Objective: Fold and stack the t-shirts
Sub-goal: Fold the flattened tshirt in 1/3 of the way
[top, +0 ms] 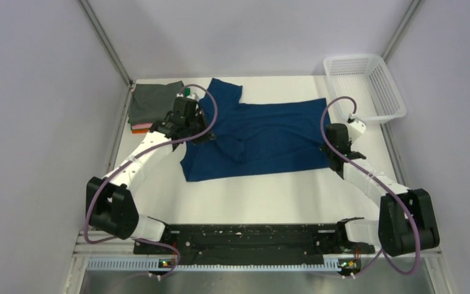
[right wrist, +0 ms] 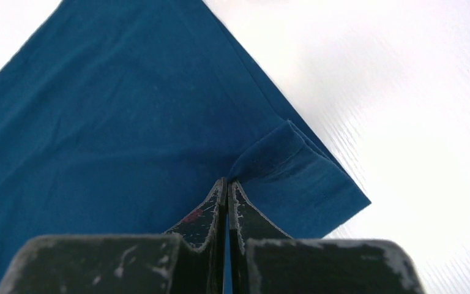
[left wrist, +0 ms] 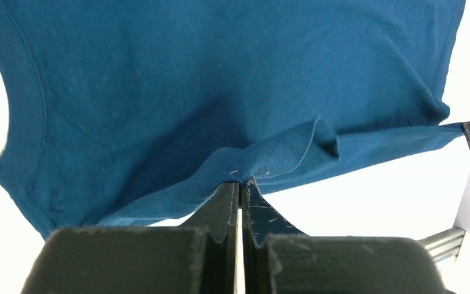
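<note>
A navy blue t-shirt (top: pixel 263 138) lies spread across the middle of the white table, plain side up, no print showing. My left gripper (top: pixel 203 130) is shut on a pinched fold at the shirt's left side; the left wrist view shows the cloth (left wrist: pixel 220 92) caught between the fingertips (left wrist: pixel 242 182). My right gripper (top: pixel 331 142) is shut on the shirt's right edge, pinching a fold near the hem corner (right wrist: pixel 294 177) between its fingertips (right wrist: pixel 227 182). A stack of folded shirts (top: pixel 150 107), grey on top with pink and orange edges below, sits at the back left.
A white plastic mesh basket (top: pixel 367 86) stands at the back right corner. Grey walls close in the table on the left, back and right. Bare white table (top: pixel 263 196) lies between the shirt and the arm bases.
</note>
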Robot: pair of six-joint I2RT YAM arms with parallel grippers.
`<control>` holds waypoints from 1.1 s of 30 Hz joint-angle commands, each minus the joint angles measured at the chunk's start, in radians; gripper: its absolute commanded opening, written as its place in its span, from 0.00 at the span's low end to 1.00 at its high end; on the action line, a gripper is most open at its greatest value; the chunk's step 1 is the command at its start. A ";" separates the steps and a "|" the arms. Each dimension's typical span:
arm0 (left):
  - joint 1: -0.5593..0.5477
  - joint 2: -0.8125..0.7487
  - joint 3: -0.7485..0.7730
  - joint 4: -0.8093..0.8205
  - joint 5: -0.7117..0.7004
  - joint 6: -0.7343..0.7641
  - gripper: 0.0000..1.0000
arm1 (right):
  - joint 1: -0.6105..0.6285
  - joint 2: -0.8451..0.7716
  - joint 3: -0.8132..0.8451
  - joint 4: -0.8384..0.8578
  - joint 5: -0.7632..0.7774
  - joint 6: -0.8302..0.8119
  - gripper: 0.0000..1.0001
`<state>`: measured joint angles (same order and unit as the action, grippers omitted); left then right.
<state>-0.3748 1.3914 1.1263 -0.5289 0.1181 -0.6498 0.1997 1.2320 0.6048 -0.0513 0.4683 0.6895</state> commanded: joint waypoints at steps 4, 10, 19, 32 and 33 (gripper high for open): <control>0.055 0.149 0.169 0.040 0.043 0.101 0.00 | -0.013 0.120 0.107 0.124 0.047 -0.039 0.00; 0.112 0.275 0.250 0.019 0.102 0.130 0.00 | -0.020 0.188 0.130 0.167 0.082 -0.047 0.00; 0.158 0.417 0.320 0.029 0.077 0.142 0.10 | -0.024 0.263 0.144 0.255 0.069 -0.081 0.05; 0.152 0.376 0.333 0.009 0.070 0.142 0.99 | 0.005 0.198 0.158 0.190 -0.140 -0.108 0.79; 0.147 0.353 0.298 0.018 0.083 0.133 0.99 | 0.027 0.188 0.154 0.175 -0.155 -0.113 0.93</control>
<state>-0.2188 1.8431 1.4857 -0.5224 0.1528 -0.4992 0.1841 1.4918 0.7334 0.1448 0.4175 0.6003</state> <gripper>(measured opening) 0.985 0.758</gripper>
